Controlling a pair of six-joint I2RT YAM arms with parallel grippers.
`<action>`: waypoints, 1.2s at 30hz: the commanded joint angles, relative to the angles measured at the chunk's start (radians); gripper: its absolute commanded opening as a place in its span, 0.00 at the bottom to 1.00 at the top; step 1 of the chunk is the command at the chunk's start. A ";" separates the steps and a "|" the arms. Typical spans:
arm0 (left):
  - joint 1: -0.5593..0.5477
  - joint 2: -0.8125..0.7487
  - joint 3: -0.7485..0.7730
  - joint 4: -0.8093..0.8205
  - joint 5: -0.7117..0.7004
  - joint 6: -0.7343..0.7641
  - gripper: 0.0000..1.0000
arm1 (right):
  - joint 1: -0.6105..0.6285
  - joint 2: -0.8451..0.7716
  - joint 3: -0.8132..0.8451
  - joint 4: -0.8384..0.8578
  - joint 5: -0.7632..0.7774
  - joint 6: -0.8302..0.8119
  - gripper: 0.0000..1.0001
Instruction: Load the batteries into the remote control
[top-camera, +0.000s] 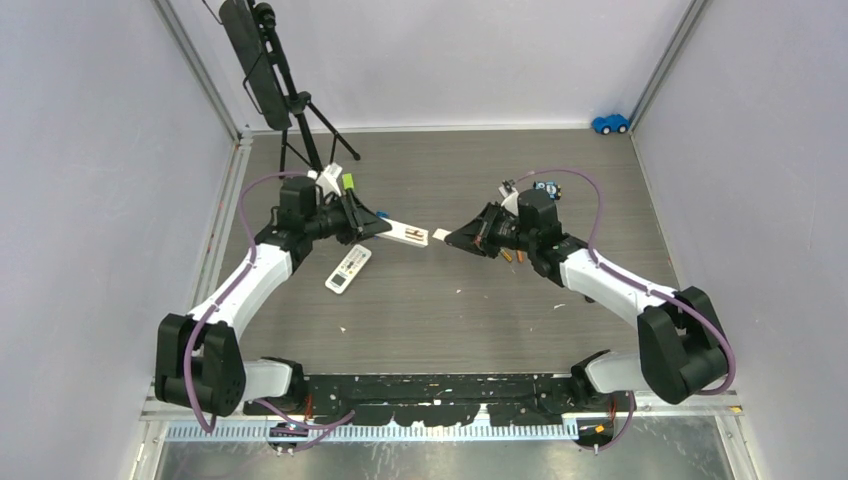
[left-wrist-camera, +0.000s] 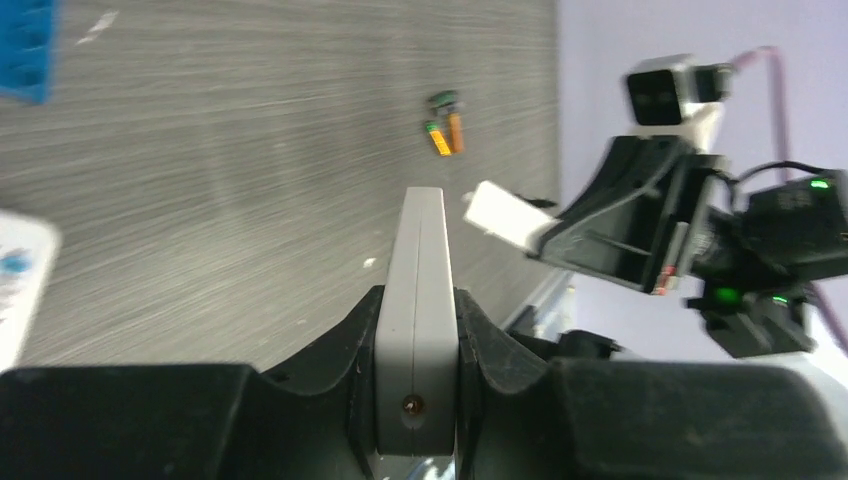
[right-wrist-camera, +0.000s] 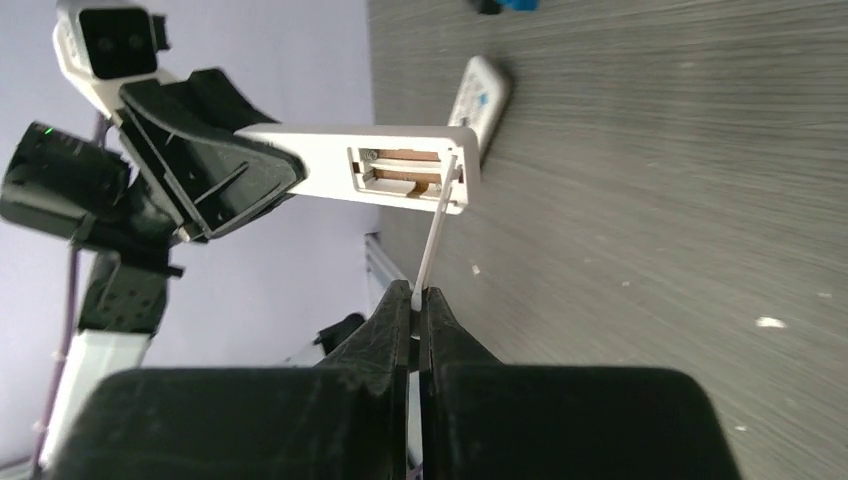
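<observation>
Batteries (left-wrist-camera: 455, 132) lie on the worktop (left-wrist-camera: 200, 150) beyond the left gripper (left-wrist-camera: 415, 300), which is clamped on the remote (left-wrist-camera: 420, 250) — bay (right-wrist-camera: 400, 170) open. Right gripper (right-wrist-camera: 415, 300) pinches the cover (right-wrist-camera: 432, 240), its edge clear of the bay — it's already off, I'd judge.

Around the held remote (left-wrist-camera: 420, 230): what you can't see
Its near end is buried in the left gripper (left-wrist-camera: 417, 305); beyond its tip the batteries (left-wrist-camera: 445, 135) blur together; left of it a second remote (left-wrist-camera: 18, 285) is cropped; the thin cover (right-wrist-camera: 433, 235) by its tip sinks into the right gripper (right-wrist-camera: 415, 300).
</observation>
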 joint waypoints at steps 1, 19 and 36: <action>0.004 0.001 0.025 -0.201 -0.187 0.144 0.00 | -0.018 0.019 0.033 -0.104 0.136 -0.108 0.00; -0.126 0.043 -0.013 -0.180 -0.044 0.232 0.00 | -0.020 0.151 0.044 -0.295 0.306 -0.284 0.70; -0.203 -0.069 0.166 -0.269 0.410 0.438 0.00 | 0.034 -0.361 0.024 -0.259 -0.280 -0.562 0.83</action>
